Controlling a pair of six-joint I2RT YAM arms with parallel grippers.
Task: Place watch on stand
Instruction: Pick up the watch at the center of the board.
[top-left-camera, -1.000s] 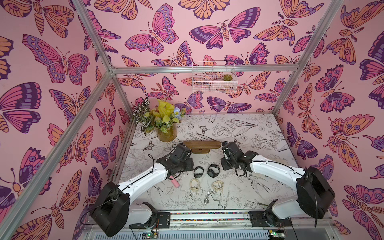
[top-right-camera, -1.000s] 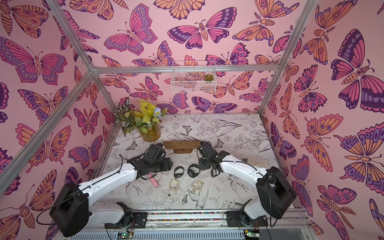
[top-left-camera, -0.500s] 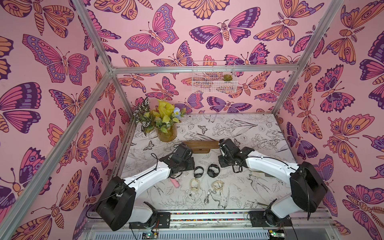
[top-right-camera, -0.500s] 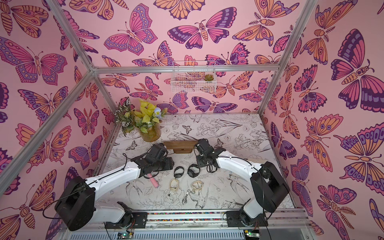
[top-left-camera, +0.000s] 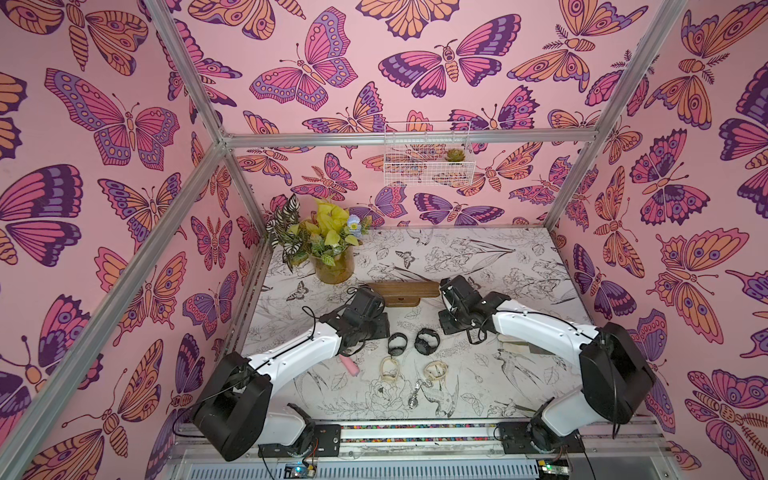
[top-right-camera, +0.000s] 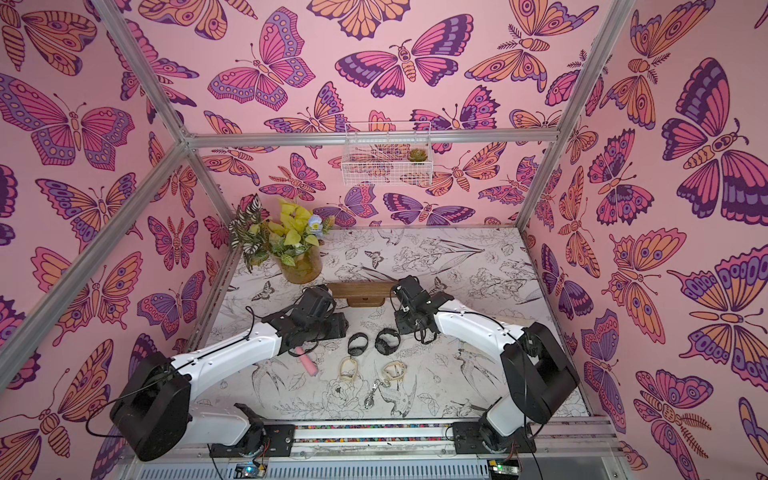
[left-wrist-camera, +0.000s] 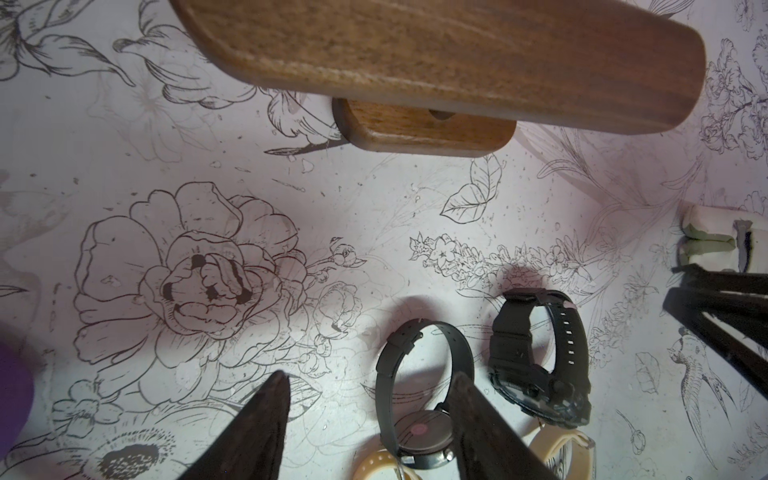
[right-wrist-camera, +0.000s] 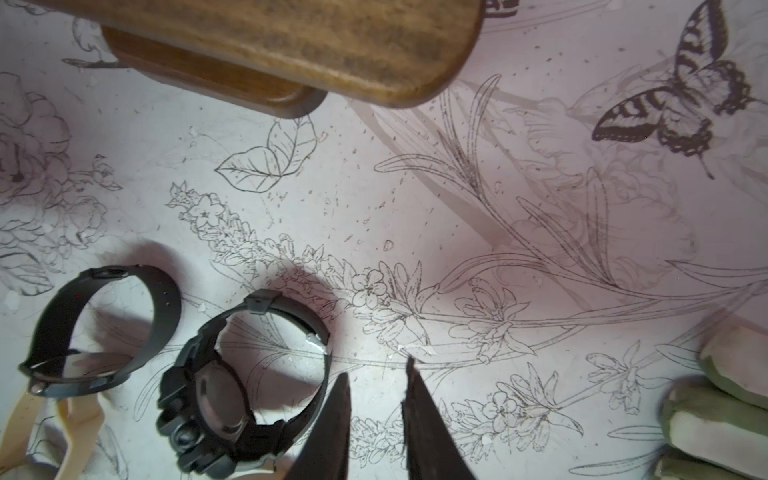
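The right arm (top-left-camera: 540, 328) has barely moved since a second ago, and its wrist still sits just beside the right end of the stand (top-left-camera: 402, 289). The right jaws have parted a little. The left arm (top-left-camera: 299, 353) is still at the stand's left end.

The stand is mid-frame in both top views, its bar bare. Open counter (top-left-camera: 478, 253) runs behind it to the back wall, and a vase (top-left-camera: 334, 268) stands near its left end. Every watch lies on the counter, lower in the frame than the stand. A slim black watch (top-left-camera: 397, 344) and a chunky black watch (top-left-camera: 427, 340) lie side by side, not touching, between the two wrists. Two cream watches (top-left-camera: 389, 370) lie lower still, with a pink thing (top-left-camera: 350, 365) to their left, half under the left arm.

From the left wrist, the left jaws stand roughly half open and grip nothing. Their fingertips (left-wrist-camera: 266, 399) are at the bottom of the frame, and the slim watch shows in the gap, partly behind one finger. I cannot tell if they touch.

From the right wrist, the right jaws show only a narrow, empty gap, just right of the chunky watch (right-wrist-camera: 216, 399).

Both wrist views catch pale green-and-white blocks (right-wrist-camera: 715, 415) that the right arm mostly hides from above.

The watch faces are dark, and I can read no writing on them.
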